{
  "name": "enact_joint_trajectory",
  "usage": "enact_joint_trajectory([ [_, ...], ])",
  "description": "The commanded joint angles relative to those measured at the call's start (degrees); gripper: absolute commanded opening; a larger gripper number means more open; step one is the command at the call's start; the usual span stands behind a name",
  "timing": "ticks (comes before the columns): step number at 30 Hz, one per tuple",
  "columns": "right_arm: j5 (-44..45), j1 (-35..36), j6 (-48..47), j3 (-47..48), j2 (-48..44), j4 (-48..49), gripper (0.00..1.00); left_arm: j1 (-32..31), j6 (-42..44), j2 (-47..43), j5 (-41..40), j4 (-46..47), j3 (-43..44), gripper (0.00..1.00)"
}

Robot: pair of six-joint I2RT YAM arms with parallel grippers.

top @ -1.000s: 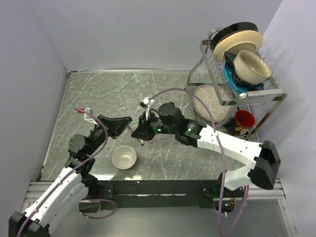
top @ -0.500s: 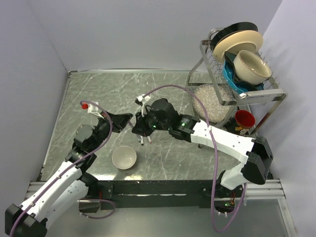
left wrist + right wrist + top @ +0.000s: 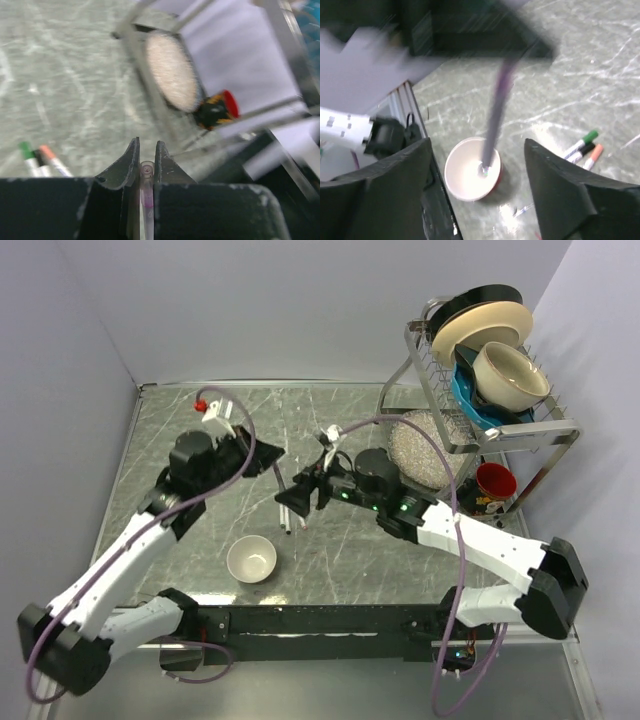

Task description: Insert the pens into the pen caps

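Three white-grey marker pens (image 3: 582, 147), tipped green, black, orange, lie side by side; my left gripper (image 3: 146, 150) clamps a slim pen; my right gripper (image 3: 477, 145) gapes wide, touching nothing.

— How do the arms sit?
— The left arm (image 3: 120, 560) reaches far forward, with the left gripper (image 3: 272, 454) turned to the right. The right arm (image 3: 480, 545) stretches left across the middle, and the right gripper (image 3: 297, 499) points towards the left one.
— And the jaws?
— The left ones are pinched on a slim pen (image 3: 146, 175). The right ones are spread wide.
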Motion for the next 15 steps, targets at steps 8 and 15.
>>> enact_joint_trajectory([
  [8,-2.3,0.1,2.6,-10.5,-12.5,3.3,0.97,13.8,15.1,20.5,3.7,-7.9,8.7,0.01],
  [15,-2.3,0.1,3.1,-11.1,-15.9,4.1,0.99,15.1,17.1,36.0,9.4,-9.8,11.7,0.01],
])
